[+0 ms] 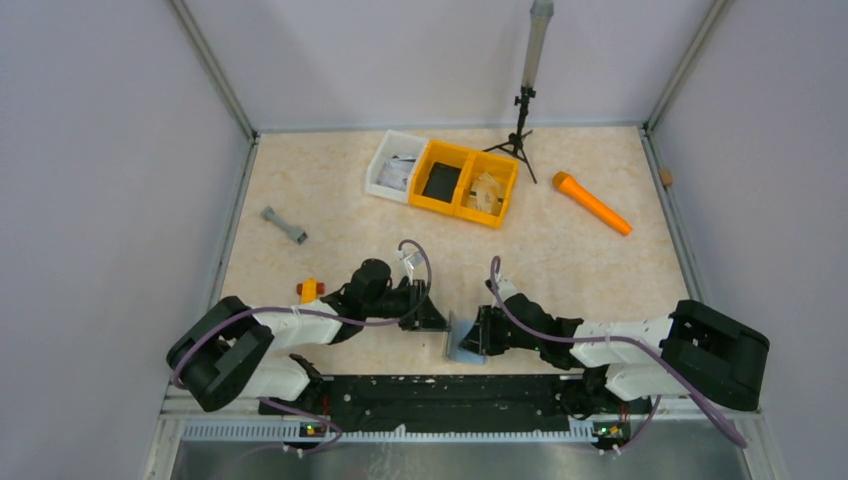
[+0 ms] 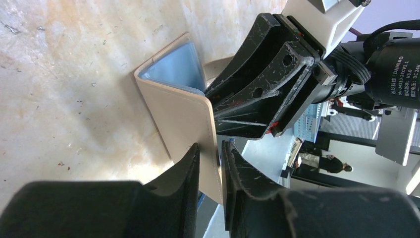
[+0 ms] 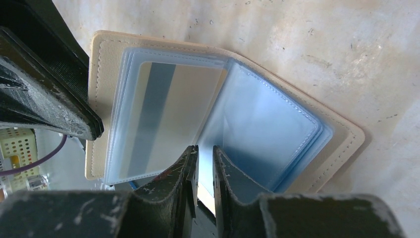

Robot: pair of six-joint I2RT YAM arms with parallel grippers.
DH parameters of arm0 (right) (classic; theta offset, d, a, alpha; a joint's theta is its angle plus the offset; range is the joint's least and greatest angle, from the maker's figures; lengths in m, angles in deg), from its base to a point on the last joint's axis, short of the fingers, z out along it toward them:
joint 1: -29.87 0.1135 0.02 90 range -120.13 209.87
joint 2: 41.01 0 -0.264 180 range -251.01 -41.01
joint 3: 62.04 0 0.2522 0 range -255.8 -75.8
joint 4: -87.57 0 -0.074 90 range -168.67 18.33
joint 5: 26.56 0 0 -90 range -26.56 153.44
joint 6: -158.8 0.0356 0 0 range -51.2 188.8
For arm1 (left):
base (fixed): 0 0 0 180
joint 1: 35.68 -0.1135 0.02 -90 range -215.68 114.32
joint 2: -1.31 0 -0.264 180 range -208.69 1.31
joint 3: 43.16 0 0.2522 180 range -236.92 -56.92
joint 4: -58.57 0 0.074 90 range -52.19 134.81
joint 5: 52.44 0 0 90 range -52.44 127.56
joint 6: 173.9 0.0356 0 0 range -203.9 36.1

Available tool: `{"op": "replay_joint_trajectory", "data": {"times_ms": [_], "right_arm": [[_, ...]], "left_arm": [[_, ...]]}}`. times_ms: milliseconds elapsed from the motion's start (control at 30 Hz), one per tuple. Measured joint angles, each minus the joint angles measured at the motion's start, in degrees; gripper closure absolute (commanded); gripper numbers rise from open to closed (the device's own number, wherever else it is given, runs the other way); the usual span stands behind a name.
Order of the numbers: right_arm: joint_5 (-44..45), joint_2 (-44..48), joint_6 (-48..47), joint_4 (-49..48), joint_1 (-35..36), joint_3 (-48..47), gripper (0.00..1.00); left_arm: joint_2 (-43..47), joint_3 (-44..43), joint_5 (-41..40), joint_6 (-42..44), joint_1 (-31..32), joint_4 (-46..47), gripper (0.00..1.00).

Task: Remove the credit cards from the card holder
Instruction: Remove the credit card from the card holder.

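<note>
Left gripper [image 2: 210,148]: jaws narrow, pinched on one edge of the tan cover of the card holder [image 2: 178,111]. Right gripper [image 3: 204,151]: jaws also narrow, closed on a clear bluish sleeve [image 3: 262,134] close to the holder's spine. The holder is spread open like a book between the two grippers, at the near middle of the marbled table [image 2: 74,74]. Whether it rests on the table or is lifted cannot be told.

A card [image 3: 158,114] sits in the left-hand sleeve, pale with a grey stripe down it. No print on it can be read, and its lower end is cut off by the right fingers. More sleeves are stacked beneath, and their contents are hard to make out.

The black motor [image 2: 396,69] on the right wrist reads "DAMIAO", "V1.1" and "DC24V".

Farther back stand a white bin [image 1: 392,165] and yellow bins [image 1: 465,180], whose contents are too small to name. An orange tool [image 1: 592,203] lies to the right.
</note>
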Motion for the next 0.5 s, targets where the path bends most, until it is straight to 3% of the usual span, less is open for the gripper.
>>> {"op": "replay_joint_trajectory", "data": {"times_ms": [200, 500], "right_arm": [[0.0, 0.3, 0.0, 0.2, 0.0, 0.0, 0.82], [0.0, 1.0, 0.0, 0.6, 0.0, 0.0, 0.82]], "left_arm": [[-0.2, 0.0, 0.0, -0.1, 0.0, 0.0, 0.69], [-0.9, 0.0, 0.0, -0.1, 0.1, 0.0, 0.8]]}}
